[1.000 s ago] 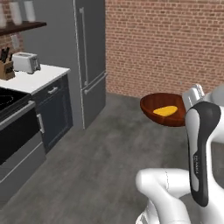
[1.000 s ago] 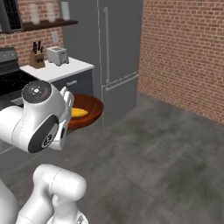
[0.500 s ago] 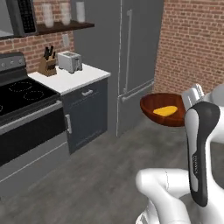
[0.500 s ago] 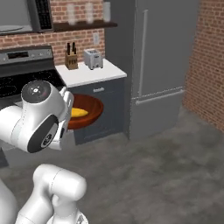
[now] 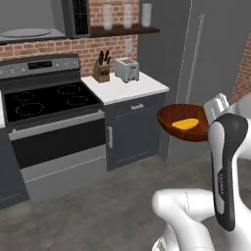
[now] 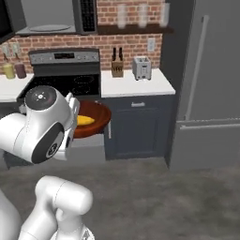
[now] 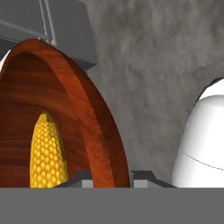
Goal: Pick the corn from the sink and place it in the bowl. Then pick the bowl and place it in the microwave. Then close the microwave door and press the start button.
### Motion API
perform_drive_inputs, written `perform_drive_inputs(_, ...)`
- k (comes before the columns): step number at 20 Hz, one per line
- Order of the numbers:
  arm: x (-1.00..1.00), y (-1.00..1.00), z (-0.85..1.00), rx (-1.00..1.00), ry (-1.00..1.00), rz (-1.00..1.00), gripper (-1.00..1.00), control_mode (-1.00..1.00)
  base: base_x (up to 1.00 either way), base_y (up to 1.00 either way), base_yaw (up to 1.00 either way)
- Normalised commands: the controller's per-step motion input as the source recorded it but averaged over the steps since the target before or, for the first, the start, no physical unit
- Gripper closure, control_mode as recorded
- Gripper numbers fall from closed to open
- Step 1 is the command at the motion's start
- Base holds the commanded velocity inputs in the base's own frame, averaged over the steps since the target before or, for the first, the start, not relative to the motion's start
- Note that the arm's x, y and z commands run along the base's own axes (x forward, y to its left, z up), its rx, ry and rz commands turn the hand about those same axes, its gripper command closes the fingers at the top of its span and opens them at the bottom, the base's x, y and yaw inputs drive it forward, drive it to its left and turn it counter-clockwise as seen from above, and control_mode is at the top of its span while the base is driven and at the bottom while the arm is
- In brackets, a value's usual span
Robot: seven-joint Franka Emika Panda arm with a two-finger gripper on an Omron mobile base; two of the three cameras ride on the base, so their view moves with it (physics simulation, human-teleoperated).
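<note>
You've got the gripper [image 7: 113, 175] pinching the rim of the bowl [image 5: 179, 117], 1 finger on each side of the wall, holding it up over the grey floor [image 5: 98, 215]. The corn [image 5: 185, 124] is lying inside the bowl. Off to the left in your left base view there's the stove [image 5: 49, 100], and the microwave [image 5: 44, 19] above it has its door swung open.

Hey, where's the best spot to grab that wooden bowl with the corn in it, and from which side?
The thin rim of the bowl, from the side, one finger inside and one outside; the gripper already pinches it so. The corn lies mid-bowl, away from the rim.
</note>
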Motion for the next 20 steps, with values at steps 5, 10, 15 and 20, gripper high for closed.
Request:
perform_drive_inputs(5, 0.0, 0.0, 0.0, 0.0, 0.0, 0.0, 1.0, 1.0, 0.44, -0.23, 0.51)
perform_drive_inputs(10, 0.0, 0.0, 0.0, 0.0, 0.0, 0.0, 1.0, 1.0, 0.22, -0.23, 0.52)
perform_drive_inputs(15, 0.0, 0.0, 0.0, 0.0, 0.0, 0.0, 1.0, 1.0, 0.2, -0.26, 0.47)
perform_drive_inputs(20, 0.0, 0.0, 0.0, 0.0, 0.0, 0.0, 1.0, 1.0, 0.6, -0.13, 0.07)
